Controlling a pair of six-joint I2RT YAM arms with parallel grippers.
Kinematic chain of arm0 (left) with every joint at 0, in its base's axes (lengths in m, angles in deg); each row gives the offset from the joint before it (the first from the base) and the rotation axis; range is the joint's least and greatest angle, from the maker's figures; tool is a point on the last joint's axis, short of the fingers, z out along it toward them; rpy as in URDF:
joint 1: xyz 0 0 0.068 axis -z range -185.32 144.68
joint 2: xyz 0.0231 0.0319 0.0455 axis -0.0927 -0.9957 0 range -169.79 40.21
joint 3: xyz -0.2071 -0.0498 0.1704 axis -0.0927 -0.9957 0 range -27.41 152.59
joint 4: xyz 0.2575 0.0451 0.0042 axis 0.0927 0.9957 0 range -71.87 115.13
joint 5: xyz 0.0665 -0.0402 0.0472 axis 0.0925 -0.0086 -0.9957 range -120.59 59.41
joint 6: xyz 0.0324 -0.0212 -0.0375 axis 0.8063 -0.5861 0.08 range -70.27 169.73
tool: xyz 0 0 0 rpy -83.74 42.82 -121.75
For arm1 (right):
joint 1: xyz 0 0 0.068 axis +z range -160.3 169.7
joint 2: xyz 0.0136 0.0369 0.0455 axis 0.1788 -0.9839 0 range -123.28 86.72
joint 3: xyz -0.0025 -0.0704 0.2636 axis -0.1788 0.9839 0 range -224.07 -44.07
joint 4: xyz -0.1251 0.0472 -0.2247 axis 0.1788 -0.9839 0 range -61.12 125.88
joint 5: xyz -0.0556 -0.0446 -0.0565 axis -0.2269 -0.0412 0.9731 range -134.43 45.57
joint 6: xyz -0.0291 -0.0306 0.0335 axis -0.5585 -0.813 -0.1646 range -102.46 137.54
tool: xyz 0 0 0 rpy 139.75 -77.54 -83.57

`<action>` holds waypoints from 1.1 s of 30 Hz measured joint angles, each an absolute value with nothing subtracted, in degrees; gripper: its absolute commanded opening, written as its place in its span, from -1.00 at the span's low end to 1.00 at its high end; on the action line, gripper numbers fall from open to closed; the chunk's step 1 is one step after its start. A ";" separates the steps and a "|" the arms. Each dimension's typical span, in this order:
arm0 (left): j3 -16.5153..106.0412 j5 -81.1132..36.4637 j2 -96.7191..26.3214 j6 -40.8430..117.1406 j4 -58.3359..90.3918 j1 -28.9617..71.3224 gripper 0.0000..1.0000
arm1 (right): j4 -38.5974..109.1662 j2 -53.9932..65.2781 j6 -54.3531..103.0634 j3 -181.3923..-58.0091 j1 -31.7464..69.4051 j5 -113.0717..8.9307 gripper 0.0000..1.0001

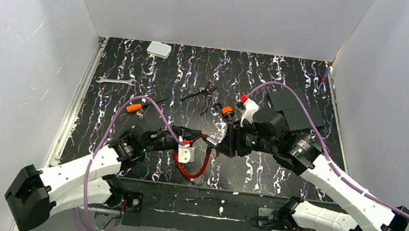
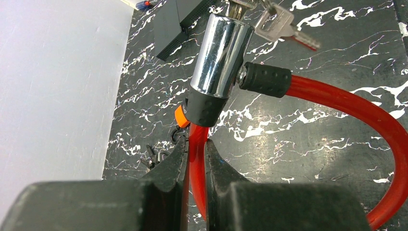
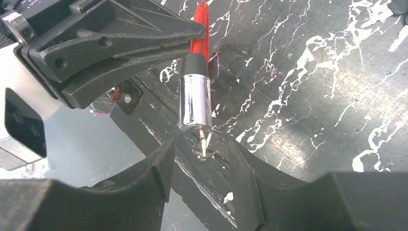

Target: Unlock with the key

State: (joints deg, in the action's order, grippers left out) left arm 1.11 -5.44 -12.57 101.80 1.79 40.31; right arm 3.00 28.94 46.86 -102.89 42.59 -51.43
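A red cable lock [image 1: 193,172] with a chrome cylinder [image 2: 221,57] is held above the table's front edge. My left gripper [image 2: 196,161] is shut on the red cable just below the cylinder's black collar; it also shows in the top view [image 1: 194,137]. A small silver-looking key [image 3: 204,144] on a ring sticks out of the cylinder's [image 3: 195,101] end. A second key [image 2: 276,21] hangs from the ring. My right gripper [image 3: 201,156] is open, its fingers on either side of the key, not touching it. In the top view the right gripper [image 1: 214,145] faces the left one.
Black-handled pliers [image 1: 202,94], a wrench [image 1: 116,81], a white box [image 1: 159,50], a black-and-orange piece [image 1: 134,107] and a black box [image 1: 290,106] lie farther back on the marbled table [image 1: 291,73]. White walls enclose three sides.
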 measured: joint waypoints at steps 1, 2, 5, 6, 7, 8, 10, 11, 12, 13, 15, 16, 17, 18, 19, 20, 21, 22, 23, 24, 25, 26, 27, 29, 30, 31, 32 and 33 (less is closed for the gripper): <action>1.11 -5.44 -12.57 101.80 1.79 40.31 -1.00 | 2.67 29.01 46.77 -102.89 42.59 -51.17 -0.04; 1.11 -5.44 -12.57 101.80 1.77 40.31 -1.00 | 2.43 29.05 46.64 -102.89 42.59 -50.91 -0.09; 1.11 -5.46 -12.57 101.80 1.79 40.31 -1.00 | 2.03 29.08 46.23 -102.89 42.59 -50.54 -0.26; 1.11 -5.44 -12.57 101.80 1.79 40.31 -1.00 | 1.93 29.10 46.07 -102.89 42.59 -50.45 -0.34; 1.11 -5.44 -12.57 101.80 1.79 40.31 -1.00 | 1.86 29.14 46.01 -102.89 42.59 -50.43 -0.41; 1.11 -5.44 -12.57 101.80 1.79 40.31 -1.00 | 1.82 29.16 45.92 -102.89 42.59 -50.39 -0.49; 1.11 -5.44 -12.57 101.80 1.79 40.31 -1.00 | 1.82 29.18 45.92 -102.89 42.59 -50.43 -0.68; 1.11 -5.44 -12.57 101.80 1.79 40.31 -1.00 | 1.79 29.21 46.01 -102.89 42.59 -50.43 -0.75; 1.11 -5.44 -12.57 101.80 1.79 40.31 -1.00 | 1.79 29.21 45.83 -102.89 42.59 -50.41 -0.82; 1.11 -5.44 -12.57 101.78 1.79 40.31 -1.00 | 1.82 29.21 45.88 -102.89 42.59 -50.41 -0.88; 1.11 -5.46 -12.57 101.78 1.82 40.31 -1.00 | 1.82 29.21 45.86 -102.89 42.59 -50.47 -0.97; 1.11 -5.46 -12.57 101.78 1.82 40.31 -1.00 | 1.82 29.21 45.86 -102.89 42.59 -50.45 -0.97; 1.11 -5.46 -12.57 101.78 1.82 40.31 -1.00 | 1.82 29.21 45.83 -102.89 42.59 -50.47 -0.97; 1.11 -5.46 -12.57 101.78 1.82 40.31 -1.00 | 1.84 29.21 45.88 -102.89 42.59 -50.47 -0.97; 1.11 -5.46 -12.57 101.78 1.82 40.31 -1.00 | 1.84 29.21 45.90 -102.89 42.59 -50.45 -0.97; 1.11 -5.46 -12.57 101.78 1.82 40.29 -1.00 | 1.88 29.21 45.92 -102.89 42.59 -50.45 -0.97; 1.11 -5.48 -12.57 101.78 1.82 40.31 -1.00 | 1.95 29.21 45.99 -102.89 42.59 -50.45 -0.97; 1.11 -5.48 -12.57 101.78 1.82 40.29 -1.00 | 2.10 29.21 46.07 -102.89 42.59 -50.45 -0.97; 1.11 -5.51 -12.57 101.78 1.82 40.29 -1.00 | 2.25 29.18 46.18 -102.89 42.59 -50.43 -0.97; 1.11 -5.59 -12.57 101.78 1.82 40.29 -1.00 | 2.52 29.14 46.34 -102.89 42.59 -50.45 -0.97; 1.11 -5.75 -12.57 101.78 1.84 40.26 -1.00 | 2.76 29.03 46.53 -102.89 42.59 -50.39 -0.97; 1.11 -5.92 -12.57 101.78 1.88 40.24 -1.00 | 2.97 28.90 46.80 -102.89 42.59 -50.39 -0.97; 1.11 -6.07 -12.57 101.78 1.88 40.22 -1.00 | 3.13 28.73 47.10 -102.89 42.59 -50.36 -0.97; 1.11 -6.55 -12.57 101.78 1.99 40.18 -1.00 | 3.56 28.46 47.65 -102.85 42.59 -50.23 -0.97; 1.11 -6.84 -12.57 101.80 2.06 40.15 -1.00 | 4.00 28.31 48.15 -102.79 42.59 -50.10 -0.97; 1.11 -7.23 -12.57 101.78 2.14 40.11 -1.00 | 4.33 28.11 48.83 -102.76 42.59 -49.93 -0.97; 1.11 -7.43 -12.57 101.78 2.23 40.04 -1.00 | 4.61 27.85 49.33 -102.76 42.59 -49.86 -0.97; 1.11 -7.71 -12.57 101.78 2.36 39.96 -1.00 | 4.90 27.59 49.99 -102.74 42.59 -49.75 -0.97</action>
